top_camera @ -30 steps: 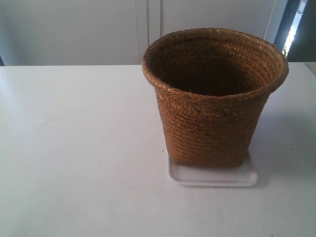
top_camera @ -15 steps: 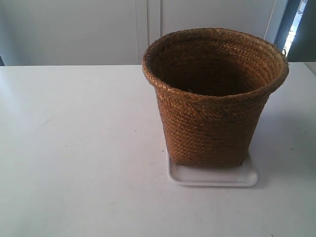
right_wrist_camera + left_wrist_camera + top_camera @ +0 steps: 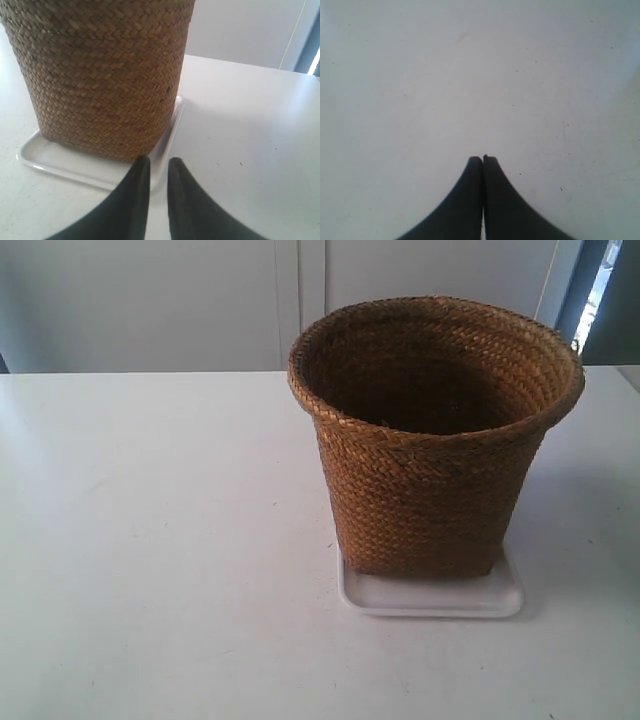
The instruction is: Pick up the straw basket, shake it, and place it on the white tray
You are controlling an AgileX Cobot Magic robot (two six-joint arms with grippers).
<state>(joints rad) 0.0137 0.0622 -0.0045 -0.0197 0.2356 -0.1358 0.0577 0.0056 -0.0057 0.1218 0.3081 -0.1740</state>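
Note:
The straw basket (image 3: 430,480) stands upright on the white tray (image 3: 508,598) at the right of the table in the exterior view; only the tray's front edge shows under it. Neither arm appears in that view. In the right wrist view the basket's (image 3: 100,75) woven wall fills the frame above the tray (image 3: 50,161). My right gripper (image 3: 159,162) sits low beside the tray's corner, slightly open, with nothing between its fingers. My left gripper (image 3: 483,159) is shut, empty, over bare table.
The white table (image 3: 150,540) spreads wide to the left of the basket in the exterior view. A pale wall with panel seams (image 3: 300,300) runs behind the table's far edge. A dark window frame (image 3: 600,290) stands at the back right.

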